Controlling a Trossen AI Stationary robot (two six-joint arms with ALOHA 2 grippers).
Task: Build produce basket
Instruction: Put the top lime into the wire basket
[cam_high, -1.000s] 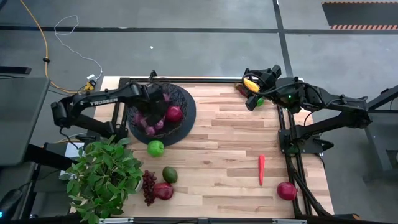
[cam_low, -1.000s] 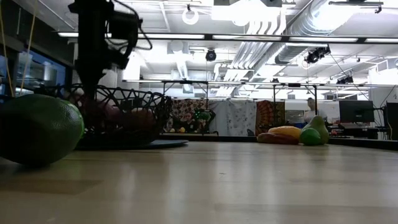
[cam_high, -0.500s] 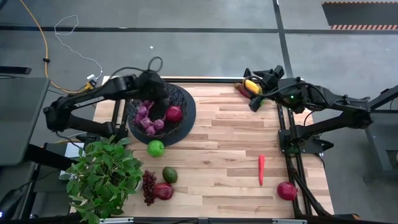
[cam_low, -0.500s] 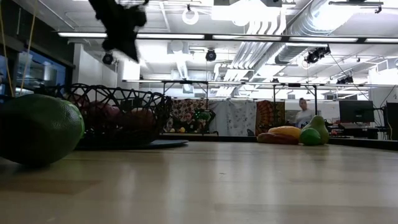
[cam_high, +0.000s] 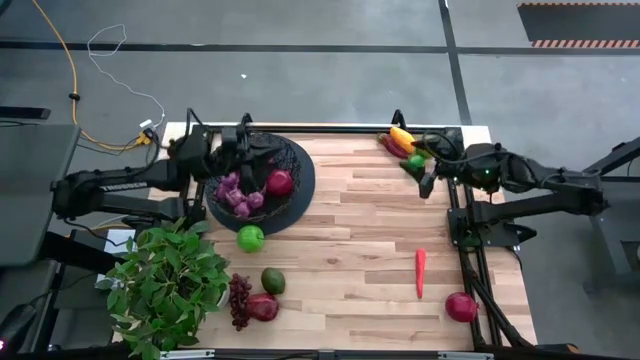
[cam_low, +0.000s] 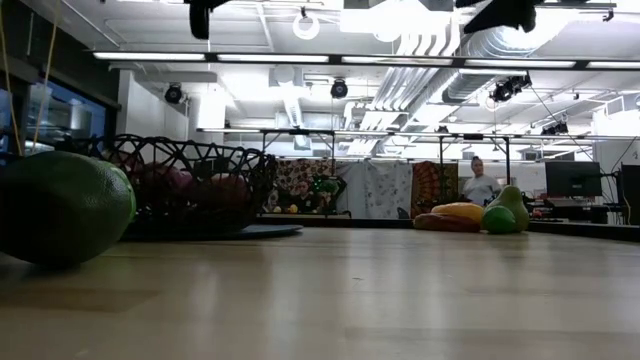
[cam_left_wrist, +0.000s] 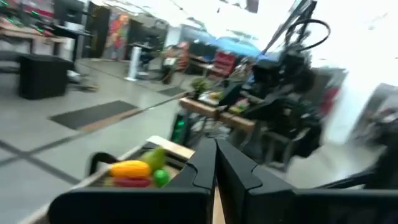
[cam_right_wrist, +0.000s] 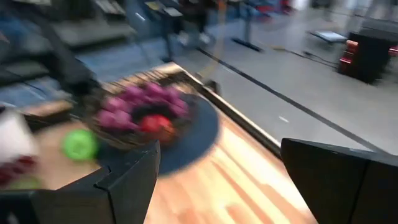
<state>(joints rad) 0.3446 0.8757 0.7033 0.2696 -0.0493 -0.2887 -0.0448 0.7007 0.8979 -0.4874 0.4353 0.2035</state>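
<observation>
The black wire basket (cam_high: 296, 176) stands at the table's far left on a dark round mat, with purple garlic bulbs and a red pomegranate (cam_high: 280, 182) inside. My left gripper (cam_high: 262, 150) hovers shut and empty over its far rim, pointing level toward the right. My right gripper (cam_high: 424, 176) hangs open and empty in the air at the far right, beside a yellow pepper (cam_high: 403, 138) and a green fruit (cam_high: 415, 160) on the table. A green apple (cam_high: 250, 238), an avocado (cam_high: 273, 281), dark grapes (cam_high: 240, 300), a chili (cam_high: 420, 272) and two pomegranates (cam_high: 263, 307) (cam_high: 461, 306) lie outside the basket.
A leafy potted plant (cam_high: 170, 285) fills the near left corner. The black frame rail (cam_high: 350, 129) runs along the far edge, and the right arm's stand (cam_high: 480, 225) sits at the right edge. Bare wood (cam_high: 350, 230) stretches across the middle.
My left gripper has risen out of the basket and tipped from pointing down to level, staying shut. My right gripper has shifted slightly toward the near side and sunk a little, still open. The produce has kept its place.
</observation>
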